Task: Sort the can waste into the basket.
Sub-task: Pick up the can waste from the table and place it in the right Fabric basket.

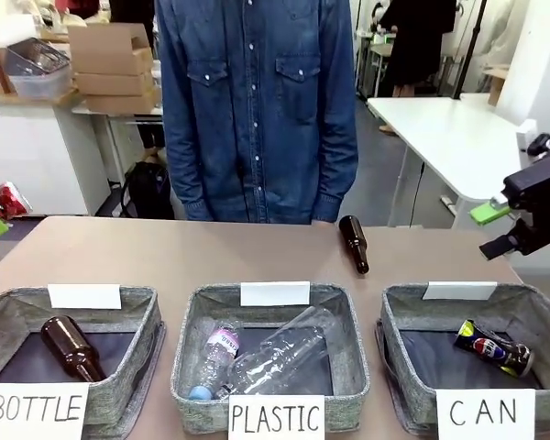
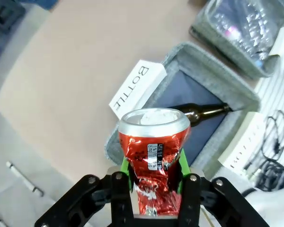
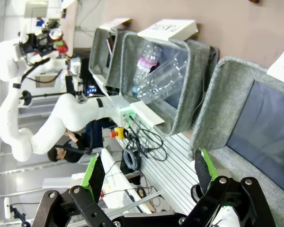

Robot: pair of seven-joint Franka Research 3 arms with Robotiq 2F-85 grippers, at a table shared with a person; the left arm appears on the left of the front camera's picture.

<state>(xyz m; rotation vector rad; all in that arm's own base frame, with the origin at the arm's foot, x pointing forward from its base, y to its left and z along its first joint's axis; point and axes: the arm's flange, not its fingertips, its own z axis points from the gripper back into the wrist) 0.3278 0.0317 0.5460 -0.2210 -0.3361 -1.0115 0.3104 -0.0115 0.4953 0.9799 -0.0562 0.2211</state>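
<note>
Can (image 2: 154, 135), red, in left tool (image 2: 154, 166)

Red can (image 2: 154, 142), dented, silver end up, clamped upright in left hand (image 2: 154, 170), held in the air. Dark can (image 1: 493, 348), red-white-blue logo, lying on its side inside basket (image 1: 405, 316), toward its right wall. Basket grey, square, dark-lined, white card lettered "CAN" in front.

Two cans (image 1: 493, 347) (image 2: 154, 151), three baskets (image 1: 9, 307) (image 1: 350, 341) (image 1: 399, 302), four bottles (image 1: 71, 348) (image 1: 354, 242) (image 1: 218, 353) (image 1: 289, 348)
</note>
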